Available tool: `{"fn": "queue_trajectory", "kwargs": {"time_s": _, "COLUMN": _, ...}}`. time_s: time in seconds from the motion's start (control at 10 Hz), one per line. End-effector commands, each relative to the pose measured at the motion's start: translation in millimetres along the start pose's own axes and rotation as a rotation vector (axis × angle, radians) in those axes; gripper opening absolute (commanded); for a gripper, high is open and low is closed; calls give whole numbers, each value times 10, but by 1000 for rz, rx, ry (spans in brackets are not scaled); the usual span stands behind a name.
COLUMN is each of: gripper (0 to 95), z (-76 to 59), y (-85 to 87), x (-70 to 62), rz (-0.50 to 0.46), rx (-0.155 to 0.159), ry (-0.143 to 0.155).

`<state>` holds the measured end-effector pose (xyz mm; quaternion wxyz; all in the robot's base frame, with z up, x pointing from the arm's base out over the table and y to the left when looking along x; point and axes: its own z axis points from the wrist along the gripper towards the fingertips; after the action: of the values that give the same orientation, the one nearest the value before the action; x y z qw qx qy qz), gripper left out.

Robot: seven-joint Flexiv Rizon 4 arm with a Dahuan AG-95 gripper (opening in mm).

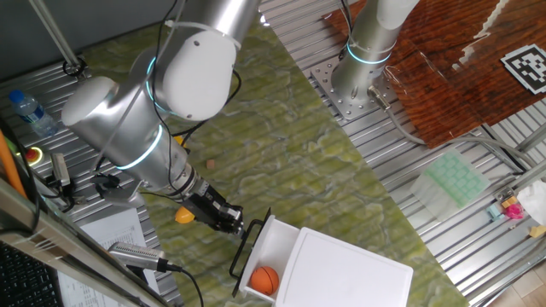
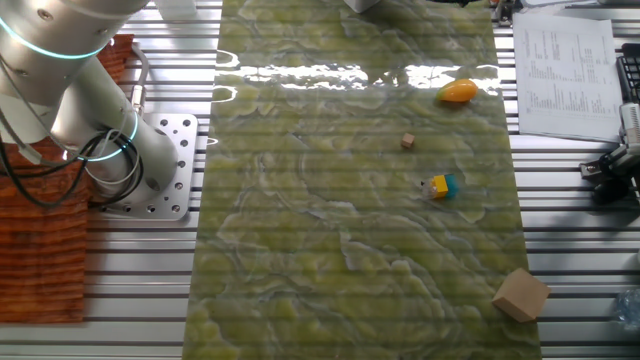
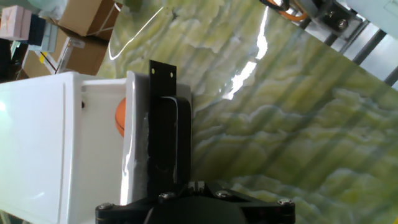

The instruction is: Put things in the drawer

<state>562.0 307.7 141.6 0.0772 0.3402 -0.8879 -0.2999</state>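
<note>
The white drawer stands pulled out of its white cabinet. An orange ball lies inside it, and part of that ball shows in the hand view. My gripper is at the black bar handle, and its dark fingers look closed on the bar. In the hand view the handle runs straight down into my gripper. A yellow-orange mango-shaped fruit lies just behind my wrist. A tiny brown cube and a yellow-and-teal block lie on the green mat.
A plastic water bottle stands at the far left. A pale green tray lies on the metal slats to the right. A tan box sits at the mat's corner. A second arm's base is bolted beyond the mat. Papers lie on the other side of the mat from it.
</note>
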Motion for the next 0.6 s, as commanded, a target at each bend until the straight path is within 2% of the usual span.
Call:
{"fn": "queue_trajectory", "kwargs": {"time_s": 0.1, "gripper": 0, "z": 41, "y": 34, "x": -40, "rz": 9, "rx": -2, "ry": -1}}
{"fn": "queue_trajectory", "kwargs": {"time_s": 0.6, "gripper": 0, "z": 116, "y": 138, "x": -97, "rz": 9, "rx": -9, "ry": -6}}
